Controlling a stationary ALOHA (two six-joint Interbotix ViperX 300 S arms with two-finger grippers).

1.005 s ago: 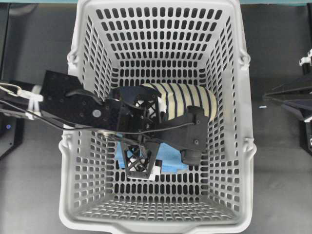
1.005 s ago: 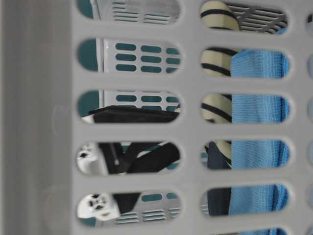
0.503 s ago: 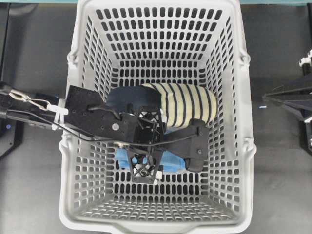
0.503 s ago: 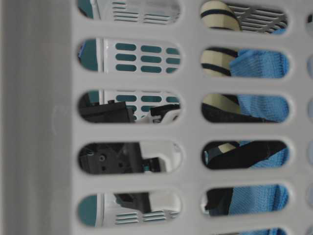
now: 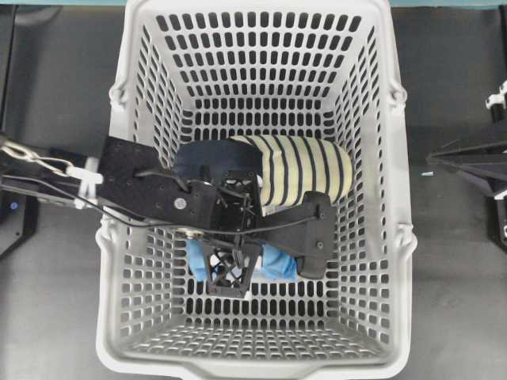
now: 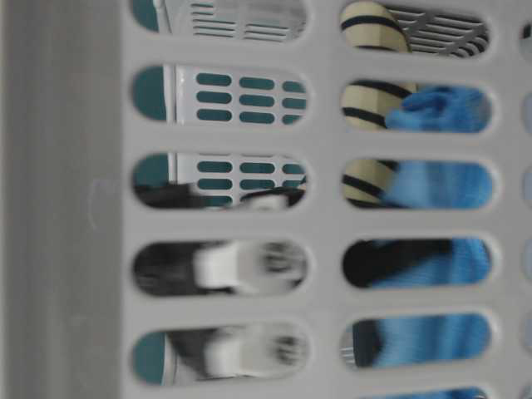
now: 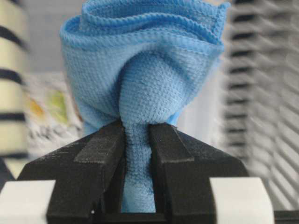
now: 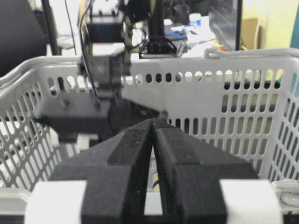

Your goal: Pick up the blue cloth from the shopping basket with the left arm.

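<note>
Left wrist view shows the left claw point(image 7: 138, 140) pinching a fold of the cloth point(image 7: 145, 70), so lift straight up, clear of the slipper point(image 5: 305, 170) and basket point(image 5: 380, 55).

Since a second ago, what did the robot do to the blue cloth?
The left gripper closed on the blue cloth, pinching a fold between its fingers. The cloth lay flat a second ago; now it is bunched up and smaller from above. The arm shifted slightly inside the shopping basket. The striped slipper, the basket and the right gripper, shut outside the basket, stayed put.
</note>
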